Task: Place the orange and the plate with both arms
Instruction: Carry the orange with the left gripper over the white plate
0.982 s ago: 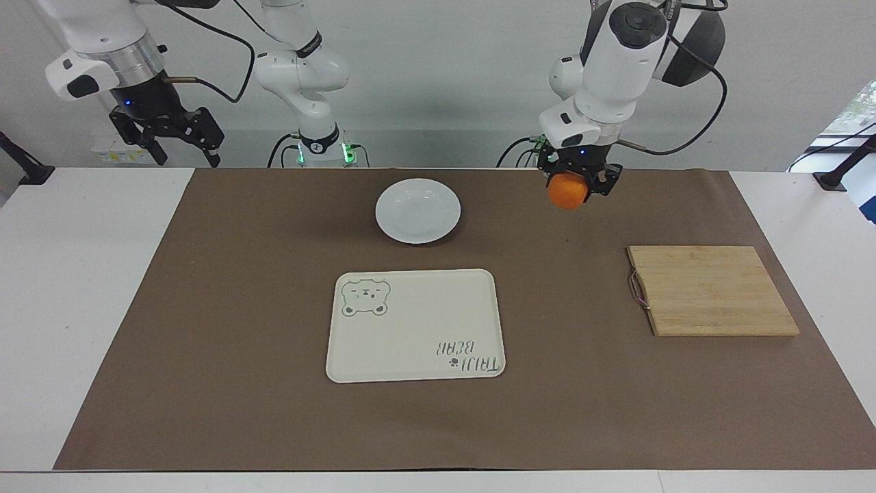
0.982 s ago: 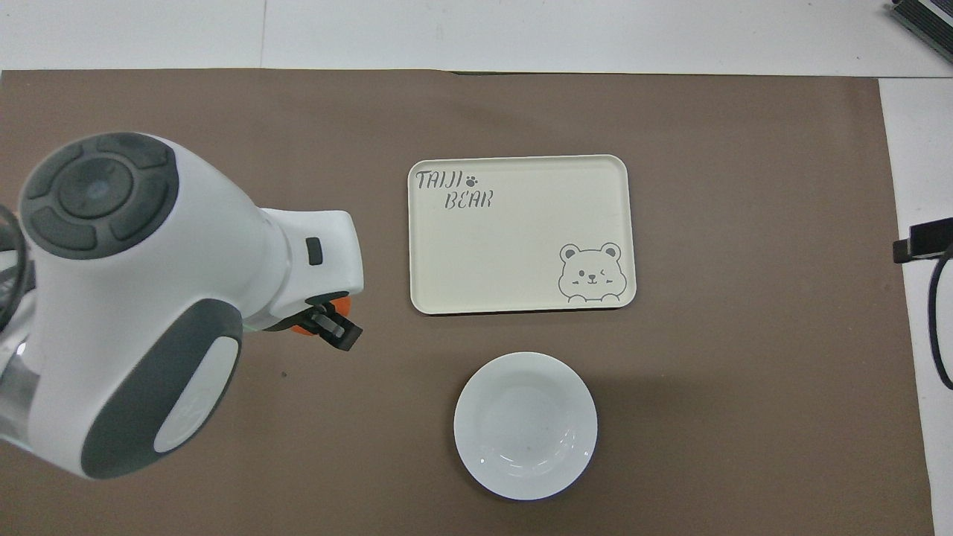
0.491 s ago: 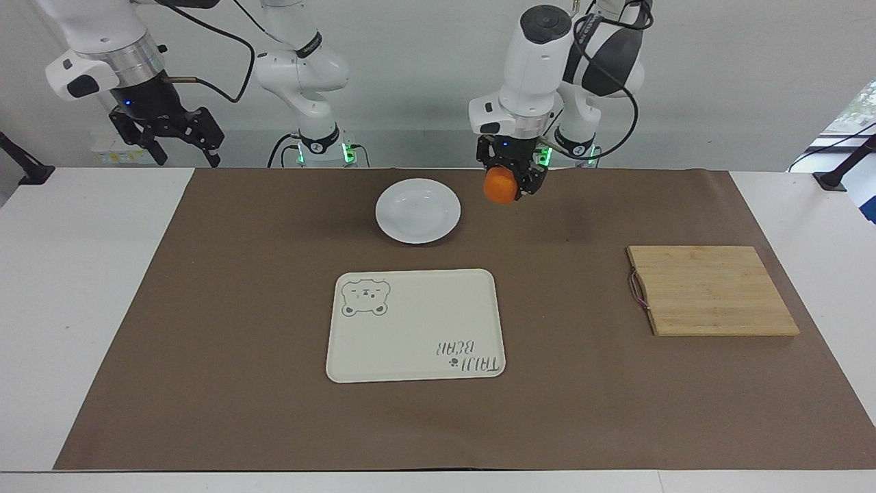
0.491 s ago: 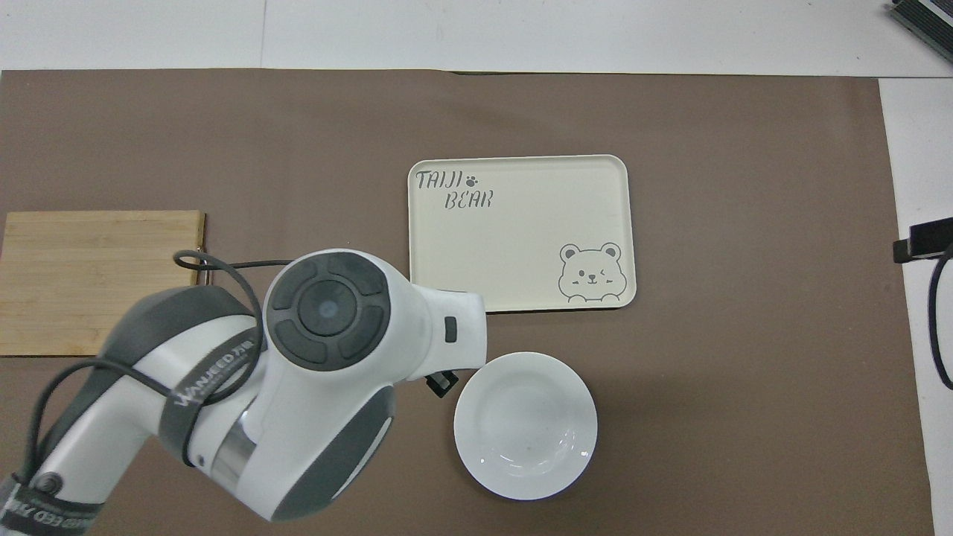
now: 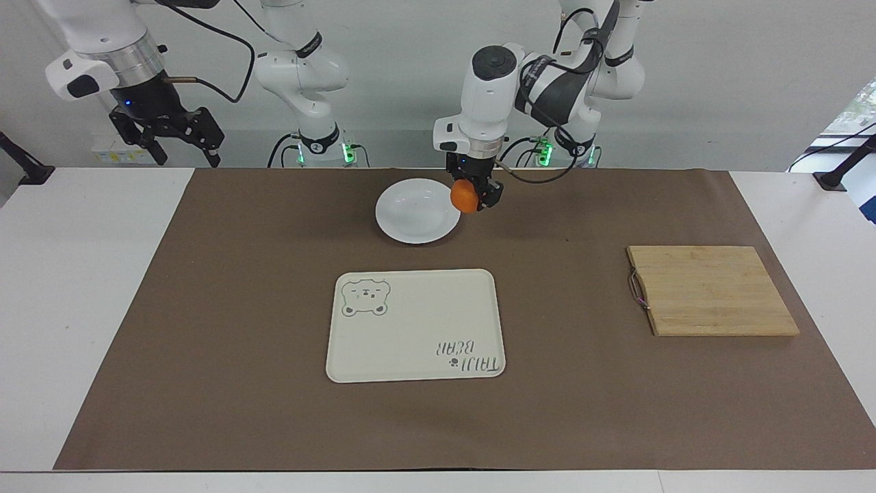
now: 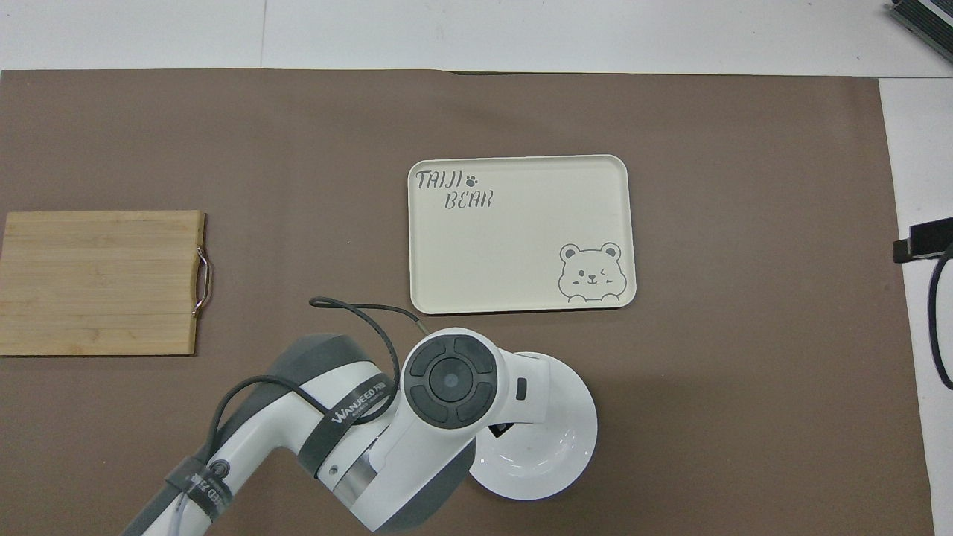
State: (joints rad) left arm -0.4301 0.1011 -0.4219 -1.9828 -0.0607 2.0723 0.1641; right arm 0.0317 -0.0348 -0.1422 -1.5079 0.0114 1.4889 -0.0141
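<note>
Now, line by line:
Left gripper point(image 5: 471, 196): jaws clamped on the orange point(image 5: 464, 197), up in the air over the plate's rim at the left arm's end.
Plate point(image 5: 414, 213): on the brown mat, nearer the robots than the tray point(image 5: 415, 324).
Right gripper point(image 5: 179, 137): raised over the table's right-arm end, waiting, jaws spread and holding nothing.
Cutting board point(image 5: 710, 290): toward the left arm's end.

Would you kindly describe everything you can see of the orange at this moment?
The orange is a small, round, bright-orange fruit with a smooth-looking skin, whole and unpeeled as far as can be seen. It is held up in the air in the left pincer, whose black fingers clamp its sides. It hangs over the rim of the white plate at the left arm's end, not resting on it. In the overhead view the arm hides it entirely.
</note>
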